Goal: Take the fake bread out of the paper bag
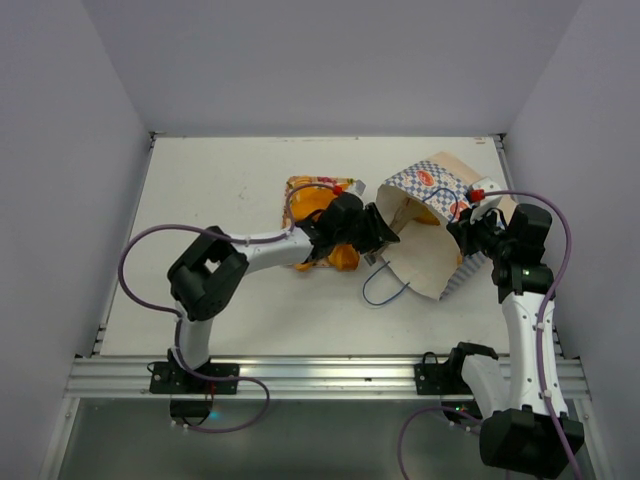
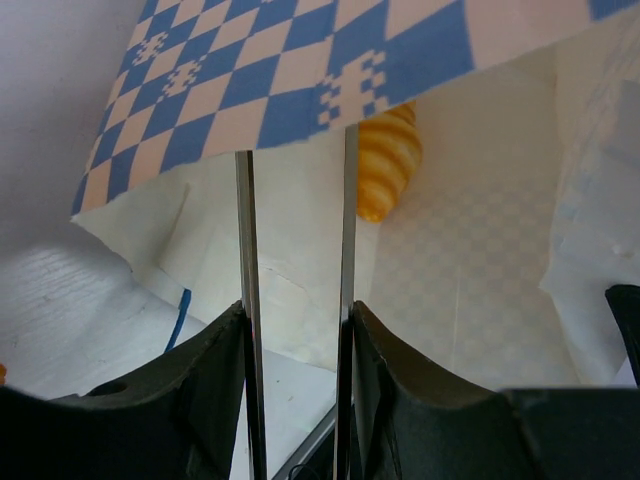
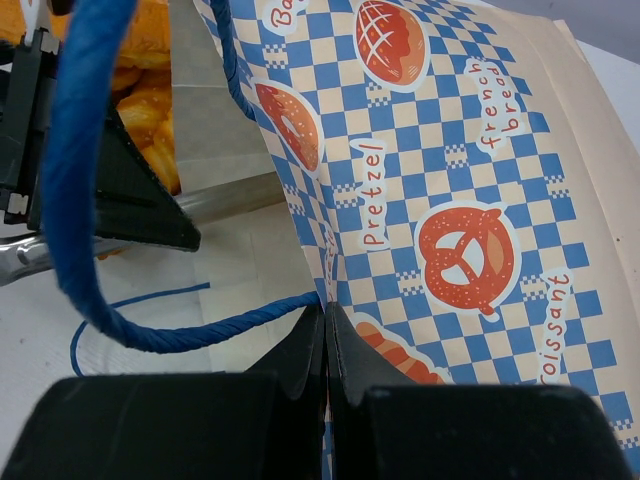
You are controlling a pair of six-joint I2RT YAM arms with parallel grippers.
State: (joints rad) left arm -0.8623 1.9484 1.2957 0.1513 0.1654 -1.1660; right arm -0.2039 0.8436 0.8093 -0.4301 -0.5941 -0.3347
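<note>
paper bag (image 1: 432,186): we see it lying on its side on the table (image 1: 220,180), right of centre, its mouth gaping toward the left arm, checkered band on top.
left hand (image 2: 297,142): reached into the bag's mouth; the two thin arms of its tongs stand apart, and we see the pale bag lining between them.
croissant (image 2: 388,160): one ridged golden piece lies on the lining deep inside the bag, just beyond and to the side of one tong tip; we cannot tell whether they touch.
fake bread (image 1: 343,260): more glossy orange pieces sit outside the bag, on and beside the tray (image 1: 296,184), partly hidden by the left arm.
right hand (image 3: 325,320): fingers pressed together, pinching the bag's rim at the checkered band.
blue cord handle (image 3: 75,200): loops free in front of the right hand; a second one lies on the table by the bag's mouth.
</note>
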